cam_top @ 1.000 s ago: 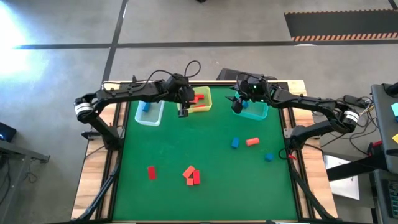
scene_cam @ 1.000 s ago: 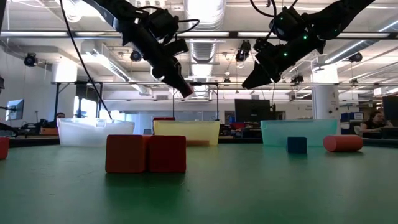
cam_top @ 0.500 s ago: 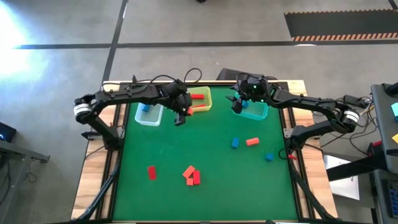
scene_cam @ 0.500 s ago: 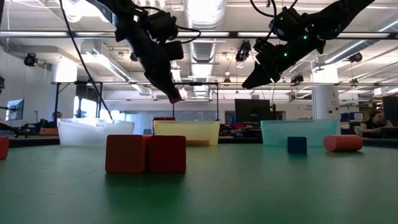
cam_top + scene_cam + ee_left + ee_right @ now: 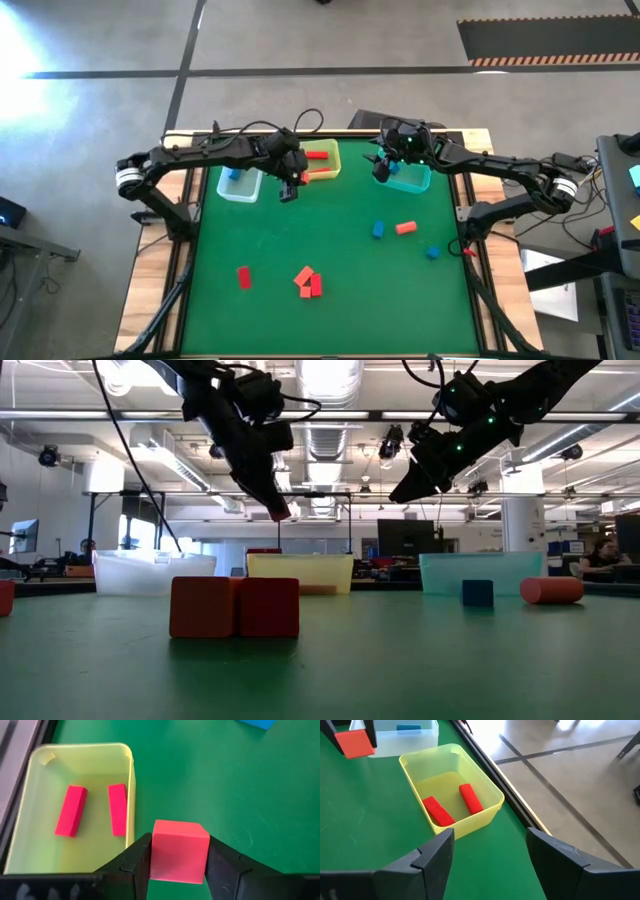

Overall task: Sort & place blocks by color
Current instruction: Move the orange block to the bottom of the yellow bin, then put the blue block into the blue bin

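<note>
On the green desk (image 5: 330, 250), far edge: clear bin (image 5: 240, 183), yellow bin (image 5: 322, 160) holding two red bars (image 5: 71, 810), teal bin (image 5: 408, 178). Left end effector (image 5: 290, 187), clamped on a red cube (image 5: 179, 851), hangs just beside the yellow bin's near corner, not over it. Right end effector (image 5: 382, 168), fingers apart and empty, waits above the teal bin. Handling advice: carry the cube squarely over the yellow bin's opening, lower, then release. Loose blocks (image 5: 308, 282) lie nearer the front.

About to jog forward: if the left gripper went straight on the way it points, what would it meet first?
Probably bare green mat, just beside the yellow bin. The left gripper, holding the red cube, points past the bin's wall; depth is unclear.
</note>
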### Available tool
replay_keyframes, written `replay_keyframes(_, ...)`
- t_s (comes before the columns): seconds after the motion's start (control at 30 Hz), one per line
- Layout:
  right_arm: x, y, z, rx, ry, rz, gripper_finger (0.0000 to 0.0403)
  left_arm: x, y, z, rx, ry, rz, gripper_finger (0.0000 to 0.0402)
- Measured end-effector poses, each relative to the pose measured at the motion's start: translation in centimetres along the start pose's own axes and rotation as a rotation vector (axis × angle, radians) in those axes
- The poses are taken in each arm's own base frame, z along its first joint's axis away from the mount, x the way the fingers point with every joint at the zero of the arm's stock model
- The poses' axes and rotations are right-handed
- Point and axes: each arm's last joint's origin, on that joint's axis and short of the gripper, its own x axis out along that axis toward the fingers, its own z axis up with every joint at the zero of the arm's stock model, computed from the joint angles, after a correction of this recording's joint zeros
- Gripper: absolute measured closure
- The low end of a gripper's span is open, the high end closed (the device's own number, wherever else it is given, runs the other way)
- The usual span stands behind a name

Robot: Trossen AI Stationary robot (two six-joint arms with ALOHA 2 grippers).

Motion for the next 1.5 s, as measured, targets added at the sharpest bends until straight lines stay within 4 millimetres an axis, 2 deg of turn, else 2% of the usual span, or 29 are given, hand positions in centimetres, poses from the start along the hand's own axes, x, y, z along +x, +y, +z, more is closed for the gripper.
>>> replay_keyframes(0.1,0.0,0.0,0.0,0.002,-0.002,-0.001,0.0165,-0.5,-0.7,-0.5,-0.057,0.065,-0.025,0.0269)
replay_keyframes(0.23,0.0,0.0,0.0,0.002,-0.002,-0.001,0.0165,-1.3,-2.6,-2.3,-0.204,0.273,-0.101,0.0269)
replay_keyframes(0.3,0.0,0.0,0.0,0.002,-0.002,0.000,0.0165,-0.8,-3.9,-3.0,-0.237,0.325,-0.139,0.0269)
replay_keyframes(0.43,0.0,0.0,0.0,0.005,-0.004,0.000,0.0165,0.7,-5.8,-3.8,-0.248,0.294,-0.209,0.0269)
replay_keyframes(0.8,0.0,0.1,0.0,0.068,-0.003,0.004,0.0165,4.1,-6.1,-7.1,-0.325,0.156,-0.194,0.0267)
replay_keyframes(1.07,0.0,0.5,0.1,0.088,-0.006,0.015,0.0165,4.4,-6.2,-7.9,-0.347,0.180,-0.192,0.0201)
replay_keyframes(1.2,0.1,0.6,0.1,0.113,-0.004,0.019,0.0165,3.2,-6.1,-7.2,-0.334,0.205,-0.199,0.0177)
replay_keyframes(1.37,0.1,0.9,0.2,0.115,-0.005,0.027,0.0165,-0.3,-5.9,-5.2,-0.315,0.262,-0.183,0.0177)
replay_keyframes(1.43,0.1,1.0,0.2,0.114,-0.005,0.030,0.0165,-1.9,-5.4,-4.5,-0.300,0.258,-0.057,0.0182)
replay_keyframes(1.5,0.1,1.0,0.2,0.113,-0.005,0.029,0.0165,-3.2,-4.4,-4.4,-0.304,0.281,0.147,0.0190)
